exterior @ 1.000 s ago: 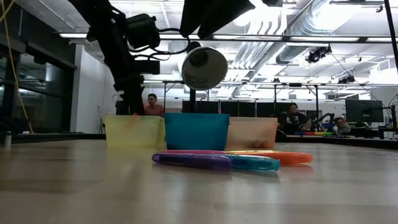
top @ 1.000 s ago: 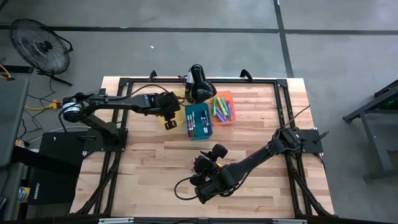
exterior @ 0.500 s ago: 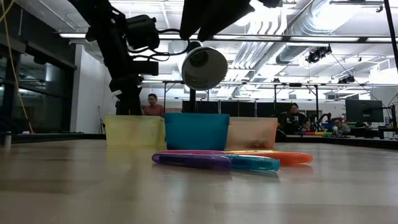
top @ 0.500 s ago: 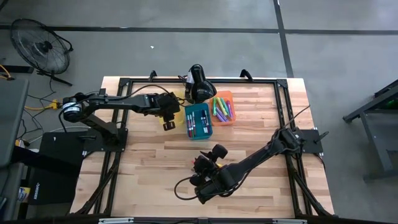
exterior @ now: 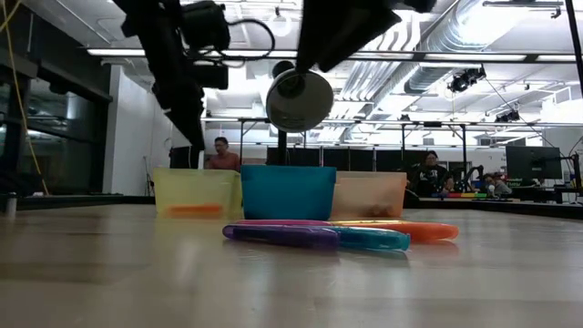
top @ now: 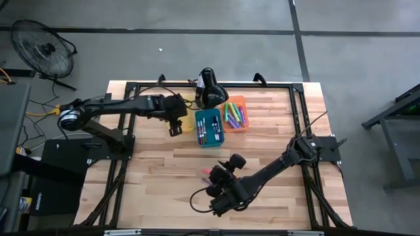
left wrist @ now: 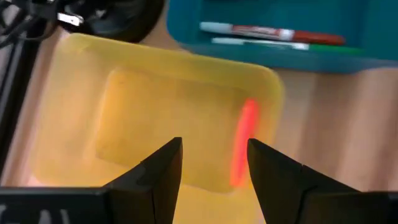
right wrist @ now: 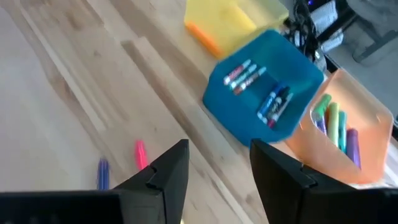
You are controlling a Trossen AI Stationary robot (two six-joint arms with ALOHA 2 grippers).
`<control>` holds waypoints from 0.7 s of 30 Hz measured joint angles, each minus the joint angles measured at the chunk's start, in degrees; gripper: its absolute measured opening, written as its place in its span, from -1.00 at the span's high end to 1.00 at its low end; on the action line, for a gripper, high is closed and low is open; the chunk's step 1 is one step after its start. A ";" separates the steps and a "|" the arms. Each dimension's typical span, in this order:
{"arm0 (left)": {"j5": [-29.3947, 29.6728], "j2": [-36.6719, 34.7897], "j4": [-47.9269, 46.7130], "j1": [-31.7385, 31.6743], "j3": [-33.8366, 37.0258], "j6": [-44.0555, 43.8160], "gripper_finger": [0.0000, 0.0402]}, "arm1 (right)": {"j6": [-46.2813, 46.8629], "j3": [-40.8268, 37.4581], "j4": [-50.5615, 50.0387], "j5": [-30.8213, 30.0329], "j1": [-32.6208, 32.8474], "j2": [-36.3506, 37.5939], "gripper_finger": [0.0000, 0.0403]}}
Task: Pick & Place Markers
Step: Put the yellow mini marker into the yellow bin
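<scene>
From above, the left gripper (top: 174,129) hangs over the yellow bin (top: 186,118) upper centre; the right gripper (top: 216,180) sits lower centre.

At table height, purple, teal and orange markers (exterior: 282,235) lie in front of the yellow, blue bin (exterior: 288,191) and orange bin (exterior: 369,195).

The left wrist view shows fingers (left wrist: 155,177) spread apart, empty, above an orange marker (left wrist: 244,142) in the yellow bin.

The right wrist view shows fingers (right wrist: 169,177) apart, holding nothing; pink marker (right wrist: 141,154) on wood.
</scene>
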State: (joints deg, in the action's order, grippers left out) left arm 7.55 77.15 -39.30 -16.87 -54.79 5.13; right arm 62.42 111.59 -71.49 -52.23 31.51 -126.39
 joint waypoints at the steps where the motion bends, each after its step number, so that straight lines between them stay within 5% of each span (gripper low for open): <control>1: -0.21 -0.76 -0.43 0.69 0.06 -0.58 0.12 | 0.29 0.00 -0.94 1.10 0.16 0.00 0.21; 21: 9.78 -9.42 -6.68 32.47 0.15 -17.27 0.12 | -26.61 0.02 -7.07 23.88 -4.19 0.07 0.22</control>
State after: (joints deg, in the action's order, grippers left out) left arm 17.33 67.72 -45.99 15.60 -54.64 -12.13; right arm 35.80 111.61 -78.56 -28.35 27.32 -126.32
